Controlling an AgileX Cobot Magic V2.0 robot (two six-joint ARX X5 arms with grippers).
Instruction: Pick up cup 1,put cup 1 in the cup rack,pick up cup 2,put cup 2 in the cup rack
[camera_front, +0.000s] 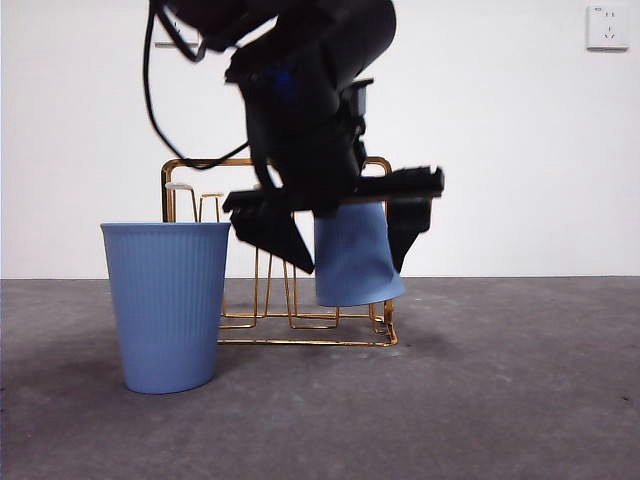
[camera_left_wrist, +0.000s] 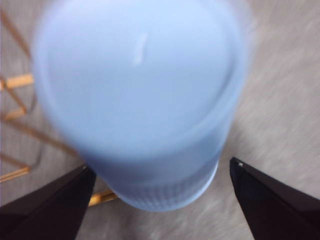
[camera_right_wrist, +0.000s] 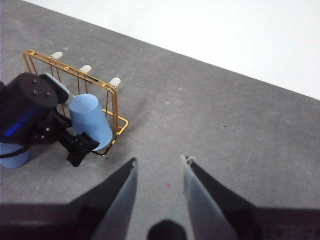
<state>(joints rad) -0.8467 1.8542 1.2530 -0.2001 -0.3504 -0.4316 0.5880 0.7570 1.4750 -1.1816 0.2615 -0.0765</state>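
Note:
One blue cup (camera_front: 352, 262) hangs upside down and slightly tilted at the right end of the gold wire cup rack (camera_front: 190, 165). My left gripper (camera_front: 352, 240) straddles it from above, open, one jaw on each side. The left wrist view shows that cup's base (camera_left_wrist: 137, 75), large and blurred, with the left gripper (camera_left_wrist: 161, 167) spread wide around it. The other blue cup (camera_front: 166, 305) stands upright on the table, left of the rack. My right gripper (camera_right_wrist: 160, 160) hovers open over bare table, well away from the rack (camera_right_wrist: 75, 75).
The grey table runs to a white wall with a socket (camera_front: 607, 26) at the upper right. White-tipped prongs (camera_right_wrist: 85, 68) on the rack stand free. The left arm (camera_right_wrist: 25, 107) covers the rack's left part in the right wrist view.

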